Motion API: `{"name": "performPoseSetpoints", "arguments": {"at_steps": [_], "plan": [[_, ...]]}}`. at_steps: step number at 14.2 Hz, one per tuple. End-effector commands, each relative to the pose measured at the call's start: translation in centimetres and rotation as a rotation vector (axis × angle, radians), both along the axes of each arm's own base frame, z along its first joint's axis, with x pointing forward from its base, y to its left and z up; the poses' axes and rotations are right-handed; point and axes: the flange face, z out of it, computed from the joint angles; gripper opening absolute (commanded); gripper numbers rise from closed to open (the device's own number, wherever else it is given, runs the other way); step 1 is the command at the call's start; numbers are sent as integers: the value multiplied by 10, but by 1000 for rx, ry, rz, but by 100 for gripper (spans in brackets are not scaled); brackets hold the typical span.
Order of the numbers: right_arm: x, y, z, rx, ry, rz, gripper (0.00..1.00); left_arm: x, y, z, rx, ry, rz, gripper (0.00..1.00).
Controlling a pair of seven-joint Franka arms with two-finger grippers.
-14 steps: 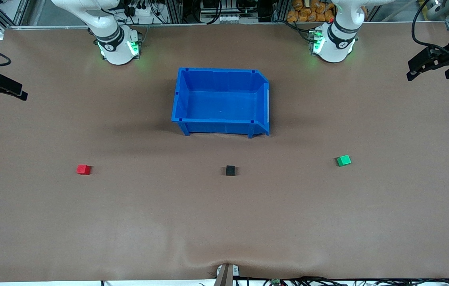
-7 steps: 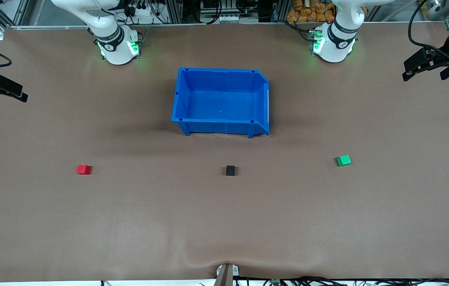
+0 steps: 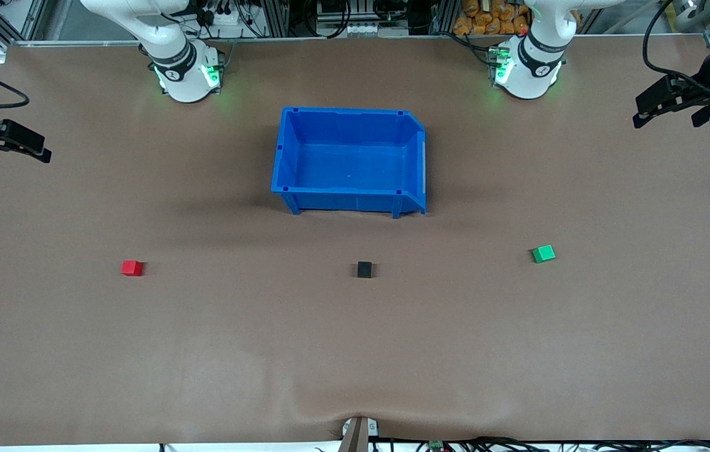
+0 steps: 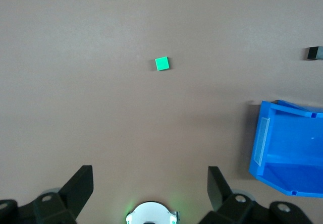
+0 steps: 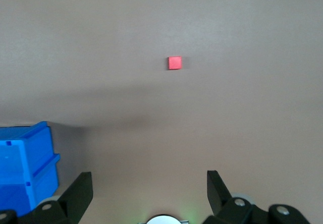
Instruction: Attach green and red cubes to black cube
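The black cube [image 3: 365,269] sits on the brown table nearer to the front camera than the blue bin. The red cube [image 3: 132,268] lies toward the right arm's end, the green cube [image 3: 543,253] toward the left arm's end. All three lie apart in a rough row. My left gripper [image 3: 641,113] is open and empty, high over the table's edge at its own end; its view shows the green cube [image 4: 162,63] and black cube [image 4: 314,53]. My right gripper [image 3: 41,153] is open and empty over its end; its view shows the red cube [image 5: 174,62].
An empty blue bin [image 3: 349,159] stands mid-table between the arm bases, also seen in the left wrist view [image 4: 287,153] and right wrist view [image 5: 25,163]. The brown mat bulges at the table's near edge.
Both grippers have drifted slightly inward from the table's ends. The cubes and the bin have not moved.
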Motion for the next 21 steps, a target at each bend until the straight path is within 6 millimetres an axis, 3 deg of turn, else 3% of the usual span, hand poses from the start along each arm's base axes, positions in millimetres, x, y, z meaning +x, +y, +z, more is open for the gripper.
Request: {"name": "performPoseSetpoints", "arguments": {"at_steps": [1, 9, 12, 16, 21], "plan": [[8, 0, -4, -12, -22, -1, 100, 0, -4, 2, -13, 9, 2, 100], [22, 9, -25, -20, -5, 16, 100, 1, -4, -10, -2, 36, 2, 100], [36, 3, -33, -27, -51, 10, 100, 2, -1, -33, 7, 74, 22, 100], [44, 10, -42, -28, -57, 23, 100, 10, 1, -61, 12, 117, 28, 100], [43, 9, -41, -26, -55, 21, 100, 20, 0, -120, 10, 109, 36, 100]]}}
